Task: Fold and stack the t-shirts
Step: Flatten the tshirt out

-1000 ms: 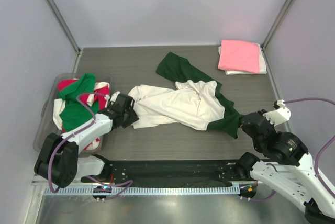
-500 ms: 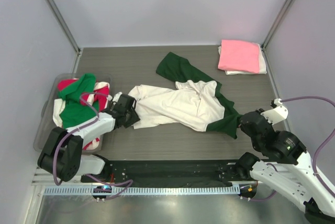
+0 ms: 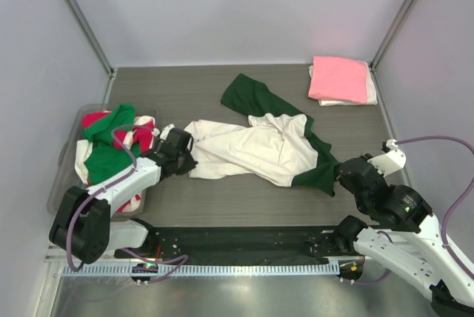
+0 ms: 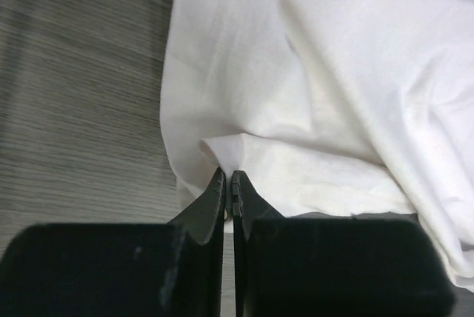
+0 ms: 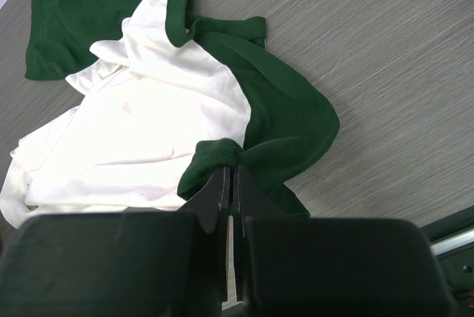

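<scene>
1 cream-and-green t-shirt (image 3: pixel 255 147), crumpled on the table (image 3: pixel 222 204) between both claws. The left gripper (image 4: pixel 228 178) is clenched on its cream edge, the right gripper (image 5: pixel 229 172) on its green fold. 2 folded: pink t-shirt (image 3: pixel 338 78) atop white t-shirt (image 3: pixel 370 96), far beyond the right gripper. 1 clear tub (image 3: pixel 62 155) beside the left gripper, holding heaped t-shirts (image 3: pixel 107 150) in green, red and white, count unclear.

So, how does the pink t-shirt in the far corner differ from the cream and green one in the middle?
The pink t-shirt is neatly folded; the cream and green t-shirt lies spread and wrinkled. The pink one rests on a folded white cloth; the other lies directly on the table. No gripper touches the pink one; the left gripper and the right gripper each pinch the other's edge.
</scene>
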You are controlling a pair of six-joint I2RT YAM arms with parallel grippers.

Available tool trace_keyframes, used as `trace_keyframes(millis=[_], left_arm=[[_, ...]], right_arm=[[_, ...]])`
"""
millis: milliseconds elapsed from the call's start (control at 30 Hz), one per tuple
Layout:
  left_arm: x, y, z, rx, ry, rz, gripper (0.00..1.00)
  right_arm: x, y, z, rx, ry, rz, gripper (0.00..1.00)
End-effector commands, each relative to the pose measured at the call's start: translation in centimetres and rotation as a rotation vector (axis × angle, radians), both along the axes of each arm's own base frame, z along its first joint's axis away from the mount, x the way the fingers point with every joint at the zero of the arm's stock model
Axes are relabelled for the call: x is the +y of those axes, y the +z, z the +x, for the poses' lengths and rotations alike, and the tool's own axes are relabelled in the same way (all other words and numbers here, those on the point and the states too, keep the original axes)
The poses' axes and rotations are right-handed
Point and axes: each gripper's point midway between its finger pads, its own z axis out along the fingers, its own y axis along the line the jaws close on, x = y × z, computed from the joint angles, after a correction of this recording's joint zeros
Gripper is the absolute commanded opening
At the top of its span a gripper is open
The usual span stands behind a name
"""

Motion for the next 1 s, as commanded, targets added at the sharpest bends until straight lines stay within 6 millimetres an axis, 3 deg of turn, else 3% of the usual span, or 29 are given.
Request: trace_keyframes(millis=[0,233,300,367,533,700,800,967], left_arm=[[-0.3,2.8,0.6,-0.033,-0.015,0.007,0.02],[-0.7,5.8,-0.1,-0.041,-0.051,-0.004,0.00],[-0.9,6.2,-0.4,-0.032,-0.068,-0.014,0.08],[-1.2,5.8,-0.9,-0.014,-0.086,-0.025,0.17],[-1.3,4.5,-1.8,0.012,-0.092,-0.035,0.26],[-1.2,3.4,-2.5,0.024,-0.098,-0.040,0.28],[-0.4,2.6,-2.5,0.027,-0.084,0.006,0.28],[2.6,1.8,-0.9,0.014,-0.011,0.173,0.32]], right_arm=[[0.2,0.3,0.5,-0.016,-0.006,-0.002,0.01],[0.3,0.3,0.6,-0.013,0.000,-0.008,0.01],[0.3,0.3,0.6,-0.015,0.003,-0.006,0.01],[0.3,0.3,0.6,-0.017,0.001,-0.005,0.01],[0.3,0.3,0.6,-0.017,0.002,-0.003,0.01],[0.3,0.3,0.6,-0.016,0.003,-0.007,0.01],[0.4,0.2,0.6,-0.013,0.005,-0.010,0.01],[0.5,0.2,0.7,-0.010,0.012,-0.009,0.01]])
